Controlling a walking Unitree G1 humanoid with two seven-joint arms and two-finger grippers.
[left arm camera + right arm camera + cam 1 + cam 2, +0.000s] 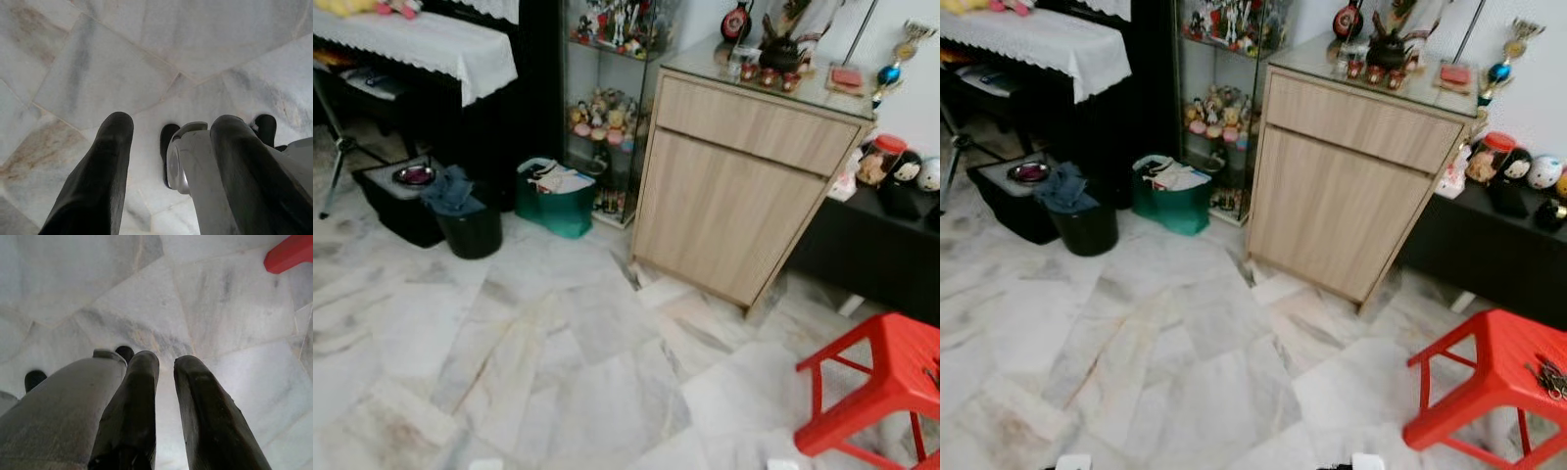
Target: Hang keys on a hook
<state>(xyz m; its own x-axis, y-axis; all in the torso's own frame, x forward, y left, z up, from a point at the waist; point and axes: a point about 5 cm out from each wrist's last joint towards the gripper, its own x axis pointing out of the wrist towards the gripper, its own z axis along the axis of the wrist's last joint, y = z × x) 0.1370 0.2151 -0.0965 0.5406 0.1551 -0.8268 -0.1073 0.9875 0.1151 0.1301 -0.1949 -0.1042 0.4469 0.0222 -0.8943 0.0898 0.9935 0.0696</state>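
I am looking down at a pale marble floor point(558, 372). A wooden cabinet point(734, 186) stands far ahead, a little to the right, with small ornaments on its glass top. Left of it is a glass shelf point(607, 98) full of tiny figures that are too small to tell apart. Near that sit a green bag point(553, 201), a black bin point(470, 225) with a cloth on it, and a dark box point(396, 201) with a bowl on top. A table with a white cloth point(421, 44) is far left, cut off by the edge. A red stool point(1503, 377) stands near on my right, also cut off. The keys point(1552, 377) lie on its seat by the right edge, small and hard to make out. My left gripper point(168, 147) hangs over the floor with its fingers spread wide. My right gripper point(166, 367) hangs over the floor too, fingers a little apart with nothing between them, and a red bit of the stool shows beyond it.
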